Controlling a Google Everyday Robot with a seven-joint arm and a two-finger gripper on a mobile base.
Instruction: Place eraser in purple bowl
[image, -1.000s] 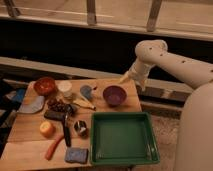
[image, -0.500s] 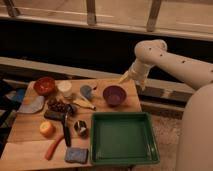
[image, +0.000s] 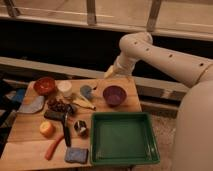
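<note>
The purple bowl (image: 114, 95) stands upright at the back right of the wooden table (image: 30, 137). The eraser (image: 52, 115), a small flat dark block, lies left of the table's middle, below a bunch of dark grapes (image: 60, 106). My gripper (image: 109, 73) hangs in the air above the table's back edge, just up and left of the purple bowl and far from the eraser. It holds nothing that I can see.
A green tray (image: 145, 150) fills the front right. A red-orange bowl (image: 45, 85), white cup (image: 64, 88), grey cloth (image: 32, 105), orange fruit (image: 47, 129), black-handled tool (image: 66, 131), metal cup (image: 81, 128), carrot (image: 54, 147) and blue sponge (image: 76, 155) crowd the left half.
</note>
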